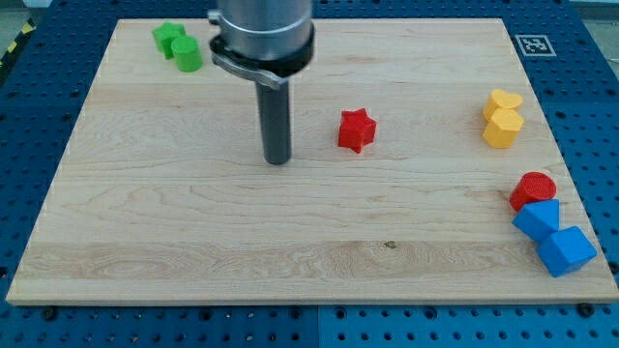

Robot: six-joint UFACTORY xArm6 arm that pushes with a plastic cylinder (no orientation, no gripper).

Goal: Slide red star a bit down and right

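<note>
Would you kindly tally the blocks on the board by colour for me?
Green: 2, the star and the cylinder
Red: 2, the red star and the red cylinder
Yellow: 2, the heart and the hexagon
Blue: 2
Total: 8

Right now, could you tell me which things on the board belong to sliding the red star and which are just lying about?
Part of the job:
red star
my tip, to the star's left, apart from it

Just lying about:
two green blocks, top left
two yellow blocks, right
red cylinder, lower right
two blue blocks below it
</note>
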